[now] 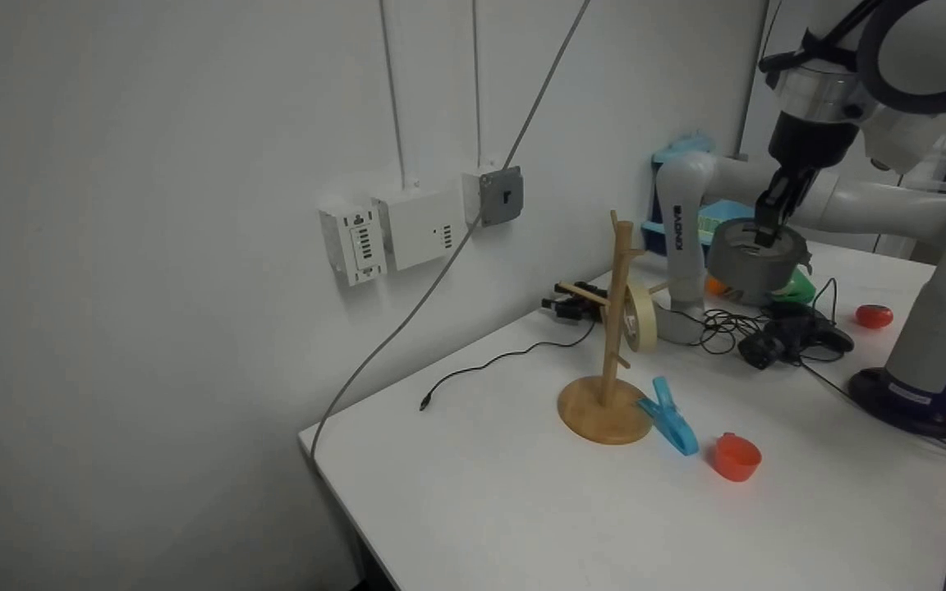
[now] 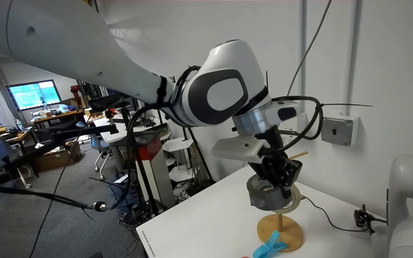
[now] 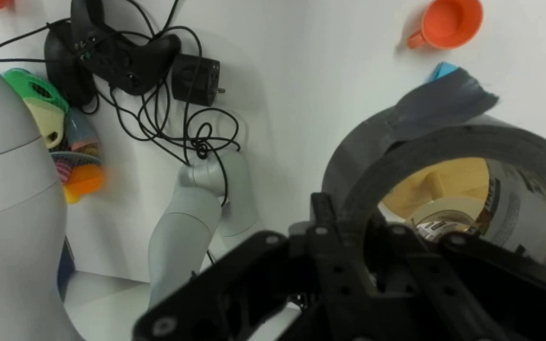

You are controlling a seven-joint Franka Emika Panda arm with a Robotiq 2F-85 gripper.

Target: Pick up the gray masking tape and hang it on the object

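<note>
The gray masking tape (image 1: pixel 746 269) is held in the air, also seen in an exterior view (image 2: pixel 264 200) and the wrist view (image 3: pixel 396 166). My gripper (image 1: pixel 767 234) is shut on its wall; in the wrist view (image 3: pixel 349 213) one finger is outside the ring and one inside the hole. The wooden stand (image 1: pixel 611 353) is upright on the table. Its base (image 2: pixel 265 229) shows below the tape in an exterior view, where tape and gripper (image 2: pixel 284 190) hide most of the post. Through the tape's hole in the wrist view, I see part of the base (image 3: pixel 462 173).
A cream tape roll (image 1: pixel 645 318) hangs on a stand peg. A blue clip (image 1: pixel 672 420) lies beside the base, near a red cup (image 1: pixel 737 458). A second arm (image 1: pixel 684 222), a black controller (image 3: pixel 121 61) and cables lie behind. The wall is near the stand.
</note>
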